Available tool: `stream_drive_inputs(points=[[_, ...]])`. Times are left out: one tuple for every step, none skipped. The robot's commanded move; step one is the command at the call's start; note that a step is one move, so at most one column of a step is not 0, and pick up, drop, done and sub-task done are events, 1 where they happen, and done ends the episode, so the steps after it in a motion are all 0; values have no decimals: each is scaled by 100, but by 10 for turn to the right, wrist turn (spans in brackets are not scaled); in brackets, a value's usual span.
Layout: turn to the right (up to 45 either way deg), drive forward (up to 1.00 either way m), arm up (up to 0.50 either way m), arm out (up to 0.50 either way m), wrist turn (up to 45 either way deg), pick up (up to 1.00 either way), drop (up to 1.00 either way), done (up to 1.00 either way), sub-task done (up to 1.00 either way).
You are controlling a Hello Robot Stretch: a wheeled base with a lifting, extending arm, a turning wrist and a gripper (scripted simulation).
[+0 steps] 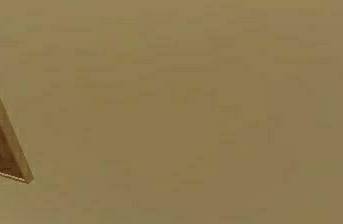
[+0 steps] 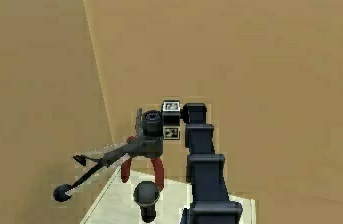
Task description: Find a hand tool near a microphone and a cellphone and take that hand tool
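Red curved handles mark the hand tool (image 2: 147, 166), which sits right at the near end of the gripper (image 2: 79, 170), just below its dark body and toward the arm from the fingers. Whether the jaws are grasping it or are released cannot be told, nor whether the tool hangs free of the pale tabletop (image 2: 107, 208) below them. Two thin fingers (image 2: 99, 156) slant down and away from the body, out past the tabletop's edge, with tan wall (image 2: 279, 80) behind them; the lower one seems to end in a dark ball. Just under the red handles, on the arm side of the jaws, a dark round-headed object (image 2: 146, 196) stands on a short stem over the tabletop. Behind the jaws, the dark square arm (image 2: 207, 170) rises from the bottom edge, carrying two white marker squares (image 2: 171, 105) at its far end. In the forward view, the corner of a wood-framed picture (image 1: 1, 150) hangs on the same tan wall.
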Motion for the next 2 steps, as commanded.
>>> stream_drive_inputs(points=[[0,0,0,0,450,0,0,0,0],[0,0,0,0,390,0,0,0,0]])
